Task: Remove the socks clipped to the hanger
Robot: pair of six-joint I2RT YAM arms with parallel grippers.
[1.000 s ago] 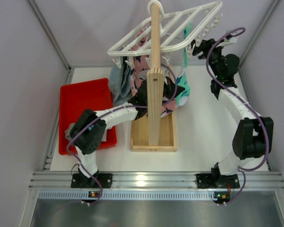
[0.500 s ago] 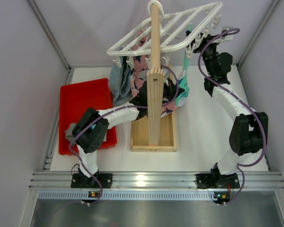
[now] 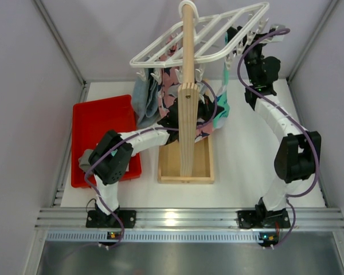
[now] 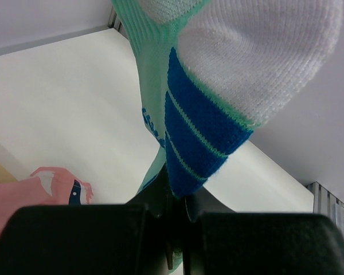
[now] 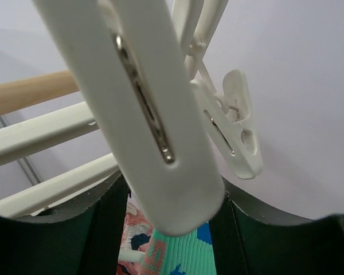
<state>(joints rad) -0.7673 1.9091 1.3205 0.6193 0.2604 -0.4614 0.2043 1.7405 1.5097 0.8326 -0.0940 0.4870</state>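
The white grid hanger hangs from the top of a wooden post. From a clip at its right edge hangs a teal sock with blue bands and a white toe. My left gripper is shut on the sock's lower blue end; in the top view the post and cloths largely hide it. My right gripper is raised at the hanger's right edge. Its fingers are closing around a big white clip, and the teal sock shows just below.
A red tray lies at the left with something grey at its near corner. A pink printed cloth and a blue-grey cloth hang beside the post. Its box base stands mid-table. Another clip dangles close by.
My right arm has swung up to the hanger's right edge, and its jaws have narrowed around the clip. The left arm has barely moved.
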